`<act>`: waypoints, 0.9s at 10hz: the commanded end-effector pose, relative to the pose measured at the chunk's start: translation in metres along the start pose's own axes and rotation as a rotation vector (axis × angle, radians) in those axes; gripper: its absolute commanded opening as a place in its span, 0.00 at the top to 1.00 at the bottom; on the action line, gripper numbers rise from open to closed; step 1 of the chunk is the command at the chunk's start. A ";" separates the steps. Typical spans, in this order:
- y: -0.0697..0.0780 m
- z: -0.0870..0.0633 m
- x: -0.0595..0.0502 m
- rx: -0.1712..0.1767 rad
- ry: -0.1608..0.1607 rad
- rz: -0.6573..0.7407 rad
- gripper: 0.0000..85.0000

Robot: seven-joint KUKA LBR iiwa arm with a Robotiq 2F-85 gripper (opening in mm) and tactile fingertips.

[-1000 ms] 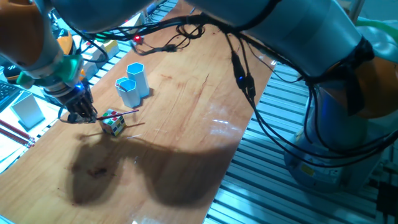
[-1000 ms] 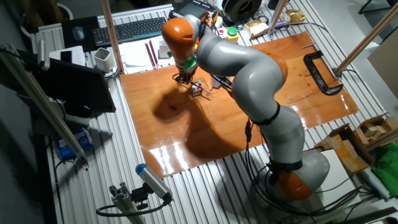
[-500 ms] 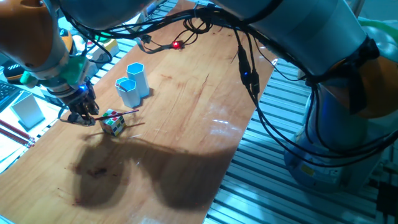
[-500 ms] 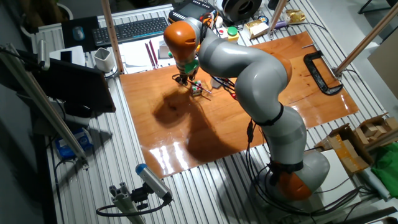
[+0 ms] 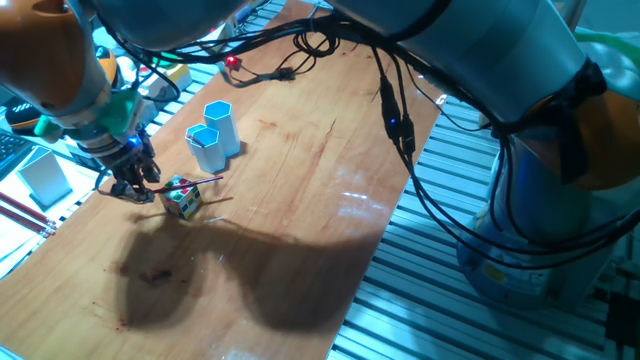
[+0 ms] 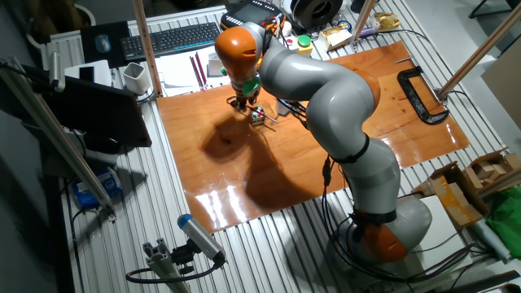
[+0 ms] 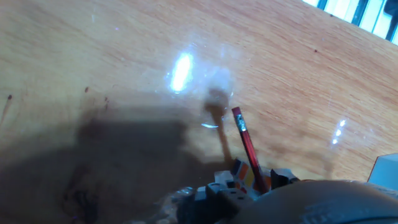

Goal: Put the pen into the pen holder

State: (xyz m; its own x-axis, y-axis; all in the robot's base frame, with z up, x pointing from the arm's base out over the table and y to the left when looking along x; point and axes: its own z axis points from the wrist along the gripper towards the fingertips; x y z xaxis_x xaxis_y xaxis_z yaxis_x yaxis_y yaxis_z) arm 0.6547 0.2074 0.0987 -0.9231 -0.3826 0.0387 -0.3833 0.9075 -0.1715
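One fixed view, pen holder (image 5: pixel 221 126) empty, upright

- wooden tabletop (image 6: pixel 244 175): glossy orange-brown board with bright light glare near its front edge, laid on a ribbed aluminium frame (image 6: pixel 146 203).
- black keyboard (image 6: pixel 175 37): beyond the far edge of the board.
- black c-clamp (image 6: pixel 421 94): lying on the right part of the board.
- dark monitor or panel (image 6: pixel 114 122): standing just left of the board.
- wooden poles (image 6: pixel 488 45): slanting up at the right side.
- cardboard box (image 6: pixel 468 183): near the lower right, off the board.
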 end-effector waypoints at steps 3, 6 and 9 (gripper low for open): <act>-0.006 0.009 -0.001 -0.009 0.012 -0.010 0.56; -0.009 0.016 -0.003 -0.022 0.030 -0.027 0.59; -0.007 0.017 -0.004 -0.024 0.041 -0.038 0.60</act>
State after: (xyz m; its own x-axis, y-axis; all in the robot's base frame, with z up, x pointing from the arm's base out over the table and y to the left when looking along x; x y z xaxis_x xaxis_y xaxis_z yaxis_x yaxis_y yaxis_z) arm 0.6617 0.1997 0.0828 -0.9078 -0.4107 0.0845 -0.4190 0.8962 -0.1459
